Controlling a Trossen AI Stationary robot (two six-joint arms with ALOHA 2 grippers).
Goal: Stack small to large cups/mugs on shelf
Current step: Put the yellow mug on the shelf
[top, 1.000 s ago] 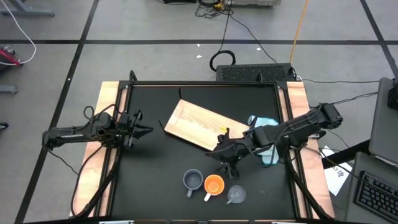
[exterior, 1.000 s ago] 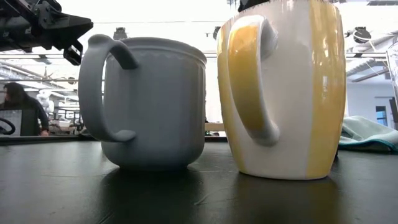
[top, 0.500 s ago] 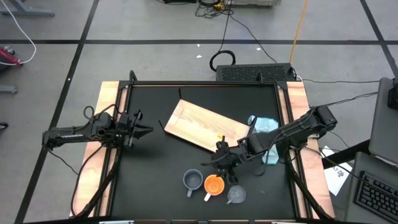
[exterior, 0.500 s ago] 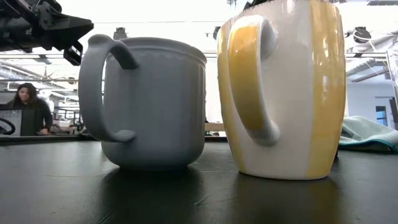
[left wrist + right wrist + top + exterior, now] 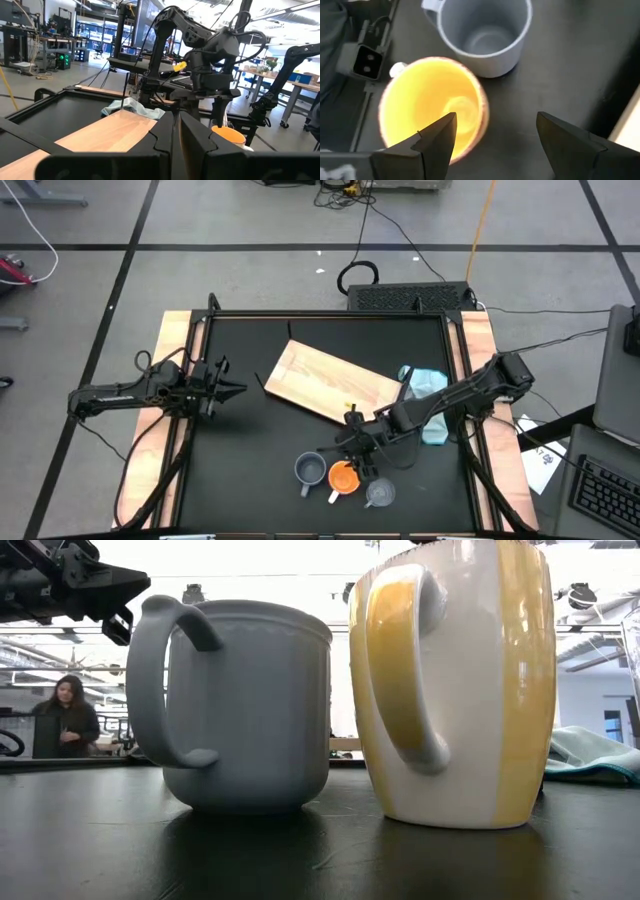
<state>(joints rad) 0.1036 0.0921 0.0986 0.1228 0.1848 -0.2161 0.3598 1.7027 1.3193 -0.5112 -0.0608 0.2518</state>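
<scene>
Currently, nearest the table's front edge: glass cup (image 5: 379, 494), untouched; beside it orange mug (image 5: 344, 477) and grey mug (image 5: 310, 470), close together, all upright on the black top. Right gripper (image 5: 355, 451): fingers apart, now poised directly over the orange mug's rim, one finger above the bowl, the other outside the wall; a second ago it hung farther back, nearer the board. Reading: approach done, descent and pinch on the rim still due. Shelf (image 5: 330, 382): light-wood board, mid-table, askew, bare; nothing stacked. Blue cloth (image 5: 428, 385): just past the board's right end. Left gripper (image 5: 228, 391): idle at the left side, fingers together
</scene>
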